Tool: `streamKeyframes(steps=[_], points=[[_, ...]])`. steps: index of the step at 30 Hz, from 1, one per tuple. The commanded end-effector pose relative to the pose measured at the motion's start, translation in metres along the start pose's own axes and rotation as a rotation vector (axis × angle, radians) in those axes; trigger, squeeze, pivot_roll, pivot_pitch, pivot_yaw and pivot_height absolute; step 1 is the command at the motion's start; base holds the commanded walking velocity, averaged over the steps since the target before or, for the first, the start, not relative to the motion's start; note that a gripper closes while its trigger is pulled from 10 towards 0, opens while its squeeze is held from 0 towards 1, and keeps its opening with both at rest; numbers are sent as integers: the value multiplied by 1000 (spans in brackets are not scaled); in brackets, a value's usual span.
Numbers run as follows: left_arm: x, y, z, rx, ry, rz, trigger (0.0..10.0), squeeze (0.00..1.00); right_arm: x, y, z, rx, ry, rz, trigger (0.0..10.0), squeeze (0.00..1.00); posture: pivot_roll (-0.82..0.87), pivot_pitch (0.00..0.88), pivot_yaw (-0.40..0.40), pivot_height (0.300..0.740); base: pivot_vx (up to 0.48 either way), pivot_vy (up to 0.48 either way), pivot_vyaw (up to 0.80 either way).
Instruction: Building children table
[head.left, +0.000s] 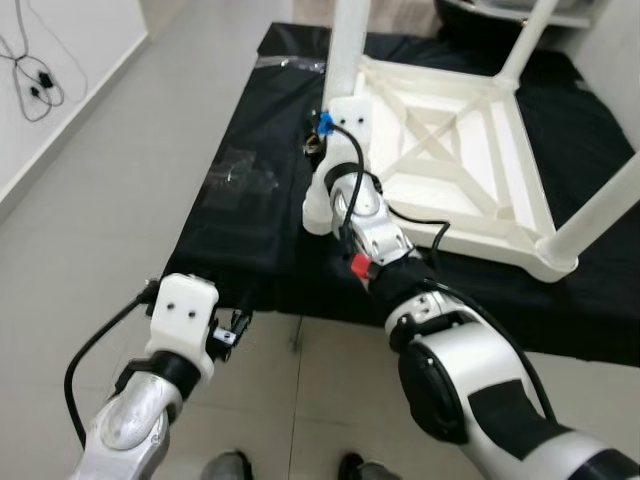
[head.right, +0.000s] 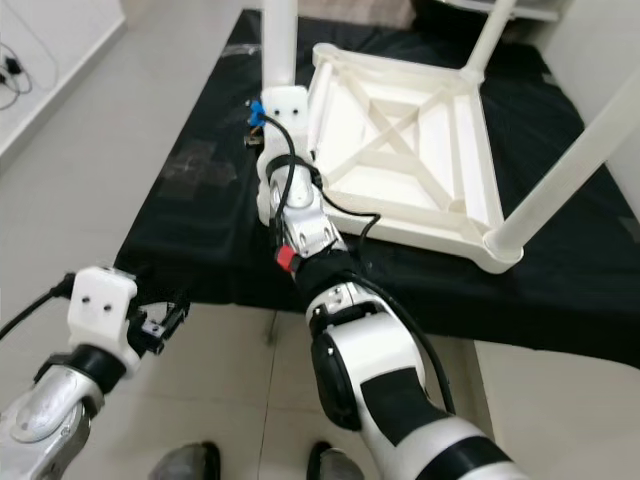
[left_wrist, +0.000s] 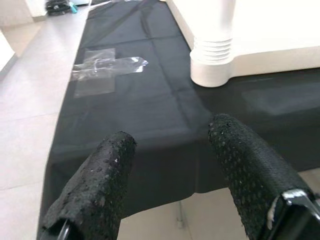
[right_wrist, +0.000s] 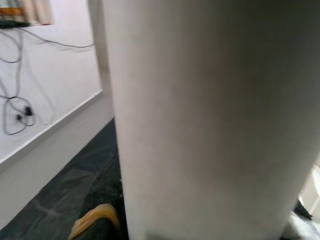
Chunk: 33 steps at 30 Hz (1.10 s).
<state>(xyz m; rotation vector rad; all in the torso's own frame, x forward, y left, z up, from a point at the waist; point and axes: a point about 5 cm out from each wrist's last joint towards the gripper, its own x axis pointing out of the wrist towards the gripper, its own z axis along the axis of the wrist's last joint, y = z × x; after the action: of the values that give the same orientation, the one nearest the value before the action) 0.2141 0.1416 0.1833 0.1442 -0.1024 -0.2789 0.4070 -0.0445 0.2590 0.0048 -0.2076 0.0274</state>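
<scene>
right now the white children's table (head.left: 470, 150) lies upside down on a black mat (head.left: 250, 230) spread over the grey tiled floor (head.left: 110, 200), its underside with the crossed braces facing up. three white legs rise from its corners: one at the corner nearest the robot's left (head.left: 348, 50), one at the far corner (head.left: 528, 40), and one at the near corner on the robot's right (head.left: 600, 215). the right gripper (head.left: 320, 135) is up against the left-hand leg, just beside the table's frame; in the right wrist view that leg (right_wrist: 210, 120) stands very close before the camera, and whether the fingers are clenched on it cannot be told. the left gripper (head.left: 235, 330) hangs low over the edge of the mat nearest the robot, well apart from the table. its two black fingers (left_wrist: 95, 185) stand spread apart with nothing between them, pointing across the mat toward the ribbed base of a table leg (left_wrist: 212, 60). a patch of clear tape (left_wrist: 102, 67) lies on the mat to the table's left. black cables (head.left: 35, 70) hang against the white wall beyond the mat.
</scene>
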Motion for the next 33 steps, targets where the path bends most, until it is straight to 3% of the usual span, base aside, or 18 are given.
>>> streamKeyframes(steps=[1,4,9,13,17,19,20,27,33], points=[[-1,-1,-2,1,11,-9,10000,0,-9,-23,-46,-39,194,-121,10000,0,136,244,-78,740,0,0,0],[0,0,-2,1,9,-9,10000,0,-11,-26,-48,-71,219,-237,10000,0,137,245,-76,740,0,0,0],[1,-1,-2,1,7,-9,10000,0,-11,-27,-45,-88,210,-306,10000,0,138,246,-80,740,0,0,0],[2,-5,-2,-1,6,-20,10000,0,-13,-31,-41,-42,190,-462,10000,0,137,247,-79,740,0,0,0],[2,-6,-2,-4,6,-22,10000,0,-14,-33,-39,-24,178,-523,10000,0,137,248,-80,740,0,0,0],[2,-7,-3,-6,7,-24,10000,0,-17,-34,-39,-22,180,-594,10000,0,138,249,-80,740,0,0,0],[2,-7,-3,-11,8,-25,10000,0,-21,-33,-39,-6,196,-686,10000,0,136,250,-81,740,0,0,0],[2,-9,-3,-19,9,-25,10000,0,-24,-21,-28,-32,145,-781,10000,0,136,254,-80,740,0,0,0],[2,-12,-4,-21,11,-33,10000,0,-27,-16,-25,-10,182,-872,10000,0,144,252,-86,740,0,0,0]])
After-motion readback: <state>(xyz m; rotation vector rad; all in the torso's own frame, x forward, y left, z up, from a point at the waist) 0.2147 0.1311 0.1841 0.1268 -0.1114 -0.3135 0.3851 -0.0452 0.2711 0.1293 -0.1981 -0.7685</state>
